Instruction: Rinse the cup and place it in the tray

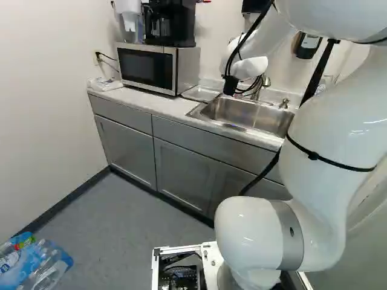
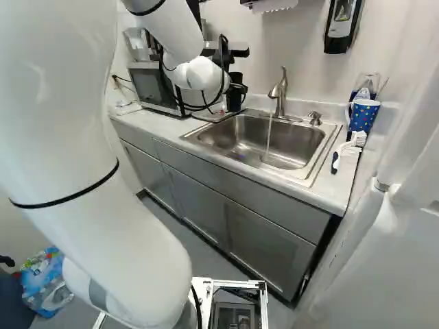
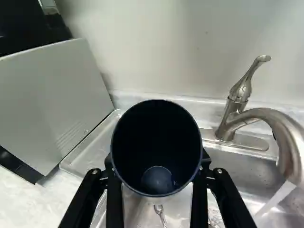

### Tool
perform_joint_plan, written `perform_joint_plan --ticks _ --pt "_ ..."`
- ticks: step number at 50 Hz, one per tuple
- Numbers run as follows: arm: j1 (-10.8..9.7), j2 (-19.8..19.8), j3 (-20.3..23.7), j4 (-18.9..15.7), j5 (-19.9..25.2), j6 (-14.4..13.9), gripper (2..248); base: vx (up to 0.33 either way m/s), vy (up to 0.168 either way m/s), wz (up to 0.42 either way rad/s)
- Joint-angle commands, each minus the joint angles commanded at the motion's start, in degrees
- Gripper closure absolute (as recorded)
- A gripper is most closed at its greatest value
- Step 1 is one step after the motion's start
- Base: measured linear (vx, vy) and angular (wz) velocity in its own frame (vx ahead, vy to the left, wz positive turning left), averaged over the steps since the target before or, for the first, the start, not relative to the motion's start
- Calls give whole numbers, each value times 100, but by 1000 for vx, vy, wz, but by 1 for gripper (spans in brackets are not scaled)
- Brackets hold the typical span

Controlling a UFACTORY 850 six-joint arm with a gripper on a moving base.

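Nearest, white arm (image 1: 320,157) rising from its joint at the foot of both base views; thick lower links fill the right of the left base view and the left of the right one. Upper part reaches ahead to the counter (image 2: 140,120), wrist at the microwave end of the sink, cables looped around it.

Gripper (image 2: 236,88) closed on a dark blue cup (image 3: 156,166), one finger against each side, fingers parted by the cup's width. Cup's mouth faces the wrist camera; interior dark, paler round patch at the bottom. Cup is held over the tray (image 3: 88,152); whether its base touches, cannot tell. Fork-like utensil (image 3: 159,209) visible between the fingers, beyond the cup's rim.

Stainless sink (image 2: 288,140) next to the tray. Polka-dot mug (image 2: 363,116) and dish brush (image 2: 353,144) at the sink's other end, right of the right base view. Microwave (image 1: 145,66) on the tray's opposite side from the sink, black coffee maker (image 1: 172,24) on top. At the back of the sink, brushed-metal faucet (image 2: 280,89), water running down into the basin, well clear of the cup. Wall soap dispenser (image 2: 341,26) above, farthest back.
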State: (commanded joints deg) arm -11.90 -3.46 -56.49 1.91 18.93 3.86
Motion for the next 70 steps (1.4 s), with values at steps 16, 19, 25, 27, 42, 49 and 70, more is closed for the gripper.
perform_joint_plan --ticks 16,19,25,27,42,49,70 --pt "0 0 0 0 0 -232 125 0 0 0" --pt "0 0 0 0 0 -232 125 0 0 0" --pt "0 0 0 0 0 -232 125 0 0 0" --pt "0 0 0 0 0 -232 125 0 0 0" --pt "103 -137 -233 0 0 -232 125 0 0 0" --pt "195 -236 -419 0 0 -232 125 0 0 0" --pt "492 -609 -878 0 0 -232 125 0 0 0"
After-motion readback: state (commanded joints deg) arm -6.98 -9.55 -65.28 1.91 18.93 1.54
